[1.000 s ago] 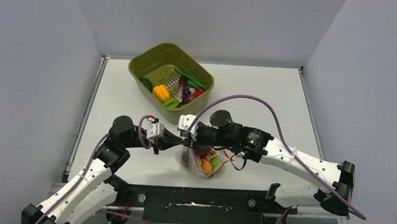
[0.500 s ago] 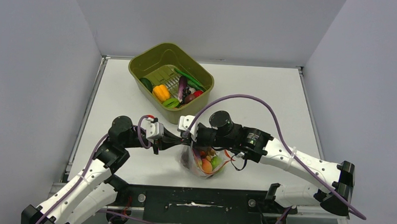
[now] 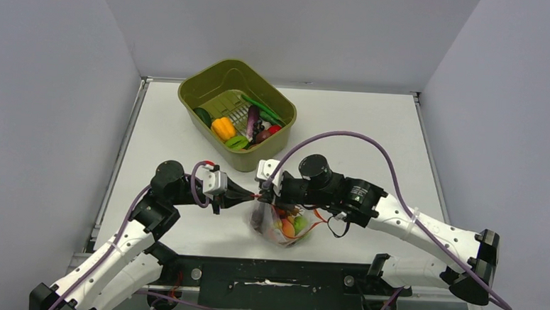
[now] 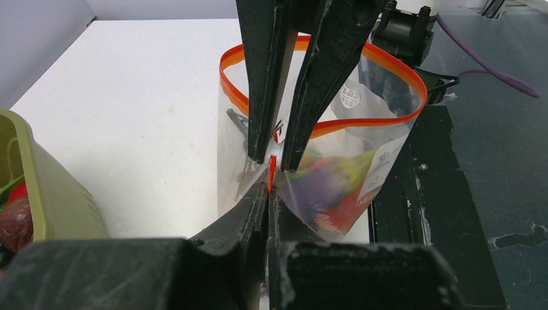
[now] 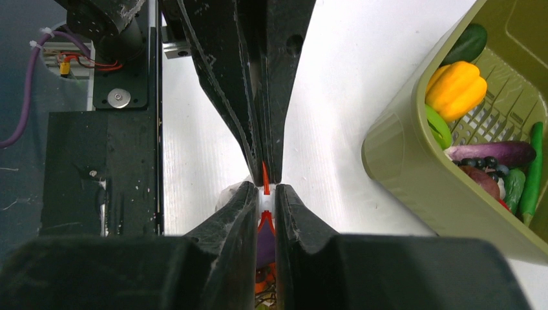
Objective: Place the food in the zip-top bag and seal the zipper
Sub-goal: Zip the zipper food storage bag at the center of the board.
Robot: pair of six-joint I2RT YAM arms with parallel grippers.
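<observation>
The zipper (image 4: 362,120) is pinched by the left end effector (image 4: 267,194) and right end effector (image 5: 266,190) — food (image 4: 323,190) in the zip-top bag (image 4: 229,161) is blurred by plastic.

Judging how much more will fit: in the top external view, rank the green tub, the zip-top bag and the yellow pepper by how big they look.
Largest: green tub.
Middle: zip-top bag.
Smallest: yellow pepper.
No near ties.
</observation>
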